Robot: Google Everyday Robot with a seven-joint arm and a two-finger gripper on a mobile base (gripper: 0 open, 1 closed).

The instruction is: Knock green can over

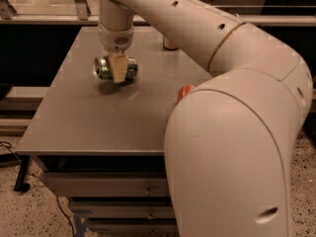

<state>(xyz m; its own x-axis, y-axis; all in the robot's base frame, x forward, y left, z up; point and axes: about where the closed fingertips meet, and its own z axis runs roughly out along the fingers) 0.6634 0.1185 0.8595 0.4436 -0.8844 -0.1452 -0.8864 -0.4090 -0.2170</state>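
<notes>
The green can (pixel 104 67) lies sideways in my gripper (pixel 118 69), over the left middle of the grey table (pixel 84 127). Its silver top faces left. A tan finger (pixel 119 67) crosses the front of the can, and the jaws are opening around it. The can sits just above the tabletop or touches it, with its shadow directly beneath; I cannot tell which. My arm comes down to it from above.
A red can (pixel 185 90) lies at the table's right, mostly hidden behind my arm. A gold-brown can (pixel 170 44) stands at the back, partly hidden by the arm. Drawers (pixel 113 189) sit under the table. A railing (pixel 49 18) runs behind.
</notes>
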